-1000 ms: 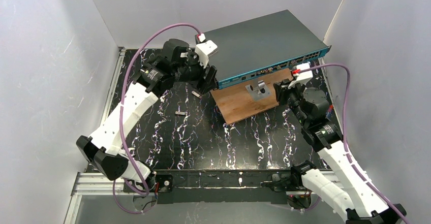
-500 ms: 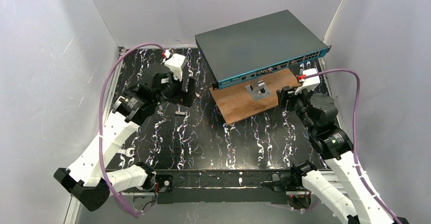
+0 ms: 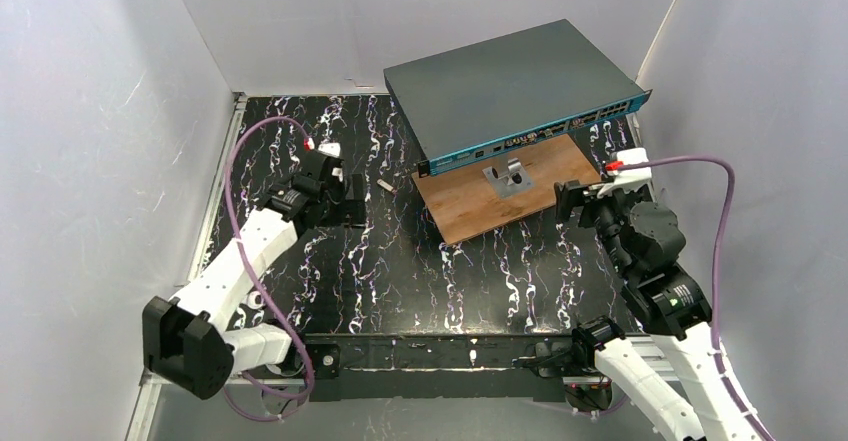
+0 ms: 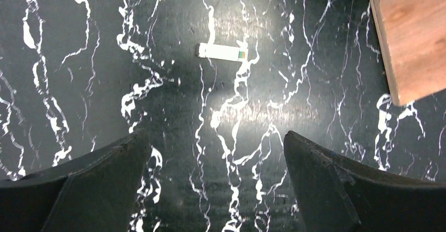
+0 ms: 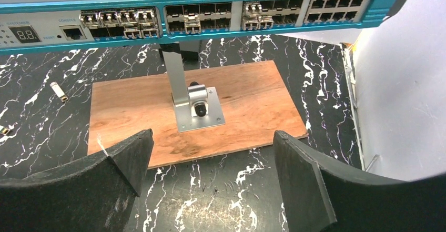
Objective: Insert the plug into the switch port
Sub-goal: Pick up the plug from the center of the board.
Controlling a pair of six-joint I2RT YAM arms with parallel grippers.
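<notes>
The switch is a flat dark grey box raised at the back, its teal front strip lined with small sockets. A small silver plug lies on the black marbled table left of the wooden board. In the left wrist view that plug lies ahead of my left gripper, which is open and empty. My left gripper hovers over the plug. My right gripper is open and empty at the board's near right edge, facing the strip. The plug lies far to its left.
A brown wooden board lies under the switch's front, with a metal bracket bolted to it. Another small metal piece lies at the left edge of the right wrist view. White walls close in left and right.
Both arms have drawn back from the switch towards the near side. The left one dropped low over the table. Both grippers have opened wide.
</notes>
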